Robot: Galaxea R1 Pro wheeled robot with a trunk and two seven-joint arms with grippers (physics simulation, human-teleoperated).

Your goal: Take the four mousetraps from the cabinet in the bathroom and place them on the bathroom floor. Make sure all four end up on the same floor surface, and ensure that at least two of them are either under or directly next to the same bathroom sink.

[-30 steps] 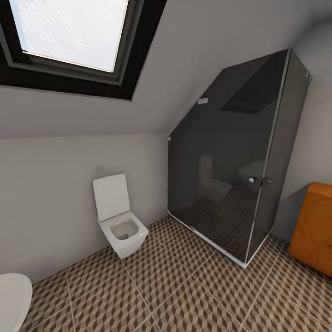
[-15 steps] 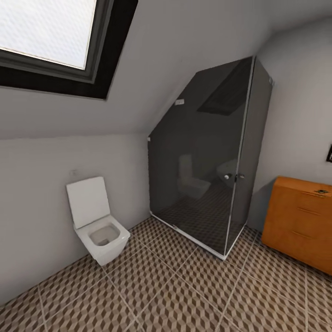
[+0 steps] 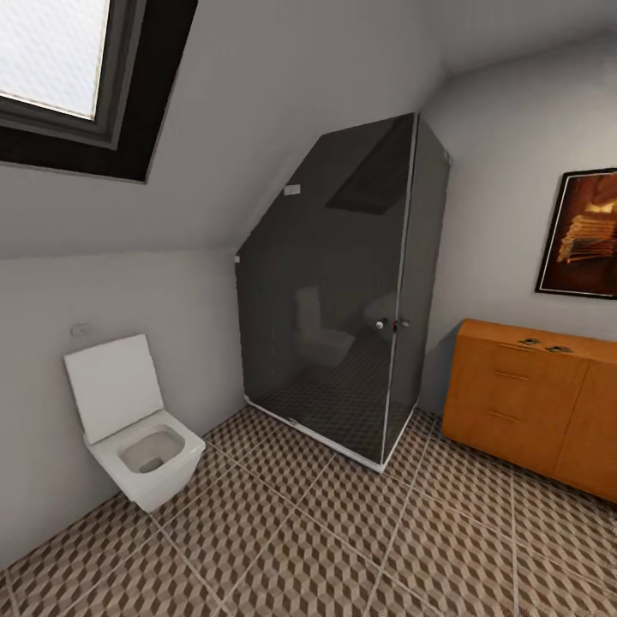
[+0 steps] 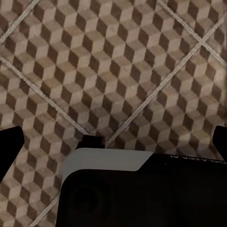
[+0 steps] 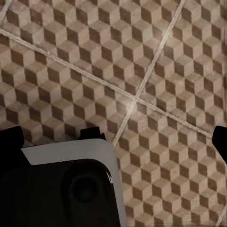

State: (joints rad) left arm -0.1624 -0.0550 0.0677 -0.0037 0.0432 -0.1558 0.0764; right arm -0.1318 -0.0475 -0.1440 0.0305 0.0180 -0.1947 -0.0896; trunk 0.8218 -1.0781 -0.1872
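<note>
Below your left gripper [image 4: 113, 137] and your right gripper [image 5: 113, 135] lies the bathroom floor [image 3: 326, 531], cube-patterned tile crossed by pale grout lines. In each wrist view the dark fingertips sit at opposite edges of the frame, so both pairs of fingers are spread wide with nothing between them.

Take the cabinet [image 3: 523, 411] as your landmark. It stands against the far wall, orange-brown, with thin bar handles on its drawer fronts. On its flat top lie two small dark items that are probably the mousetraps [image 3: 544, 345], though they are too small to make out clearly; you cannot tell how many are there.

Just beside the cabinet, in the corner, stands a dark glass shower enclosure [image 3: 343, 291]. Well apart from the cabinet, beyond the shower, a white toilet [image 3: 133, 428] hangs on the wall with its lid up. A framed picture [image 3: 583, 236] hangs above the cabinet, and a skylight [image 3: 51, 60] sits in the sloped ceiling above the toilet.
</note>
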